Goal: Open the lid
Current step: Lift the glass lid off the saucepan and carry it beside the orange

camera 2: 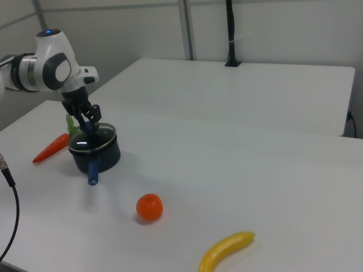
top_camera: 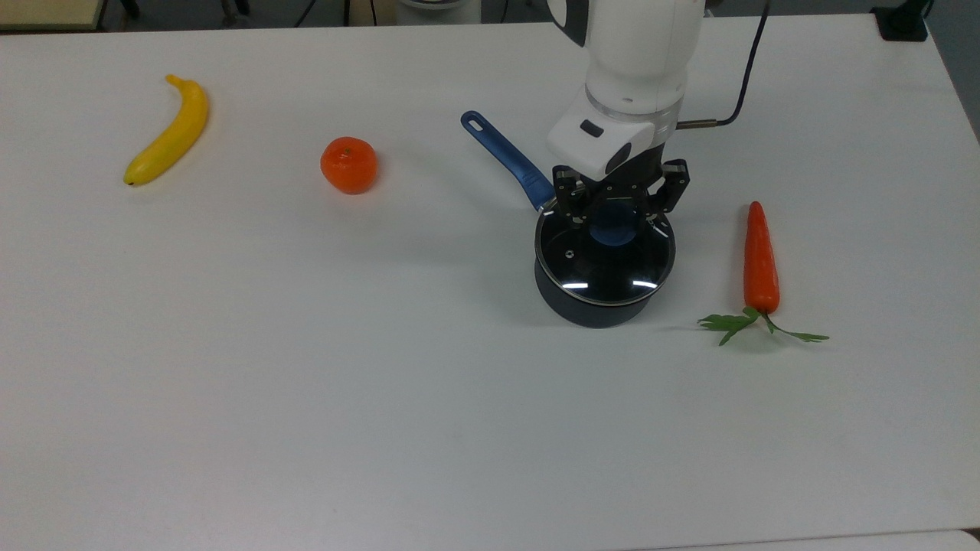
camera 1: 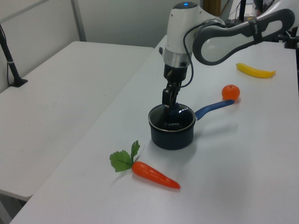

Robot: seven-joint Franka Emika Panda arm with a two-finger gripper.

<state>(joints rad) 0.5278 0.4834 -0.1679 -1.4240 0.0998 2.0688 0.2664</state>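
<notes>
Progress: the round clear glass lid with its thin metal rim (top_camera: pixel 605 256) sits on the dark saucepan with the long blue handle (top_camera: pixel 593 310), so I judge the opening not yet done; in the top view the rim looks a touch offset from the pan wall, but I cannot tell whether it has left its seat.

Left to do: by my reckoning, a lift clear of the pan, and a spot on the white bench (top_camera: pixel 383 398) to set the lid down.

Fingers: the two black fingers (top_camera: pixel 571 208) come straight down from the white arm, one on each side of the lid's blue centre knob (top_camera: pixel 615 233), spread roughly to the knob's width, the gripper (top_camera: pixel 617 207) centred over it.

Grip: whether the pads press the knob or only flank it, I cannot tell; the left view shows the tips right down at lid level (camera 1: pixel 171 108).

Lid position: directly beneath the fingers, its small steam hole (top_camera: pixel 569 254) off to the top view's left of the fingertips.

Bystanders: an orange carrot with green leaves (top_camera: pixel 759 260) near the fingers on the top view's right; a round orange fruit (top_camera: pixel 348 164) and a yellow banana (top_camera: pixel 170 132) well apart on the top view's left.
</notes>
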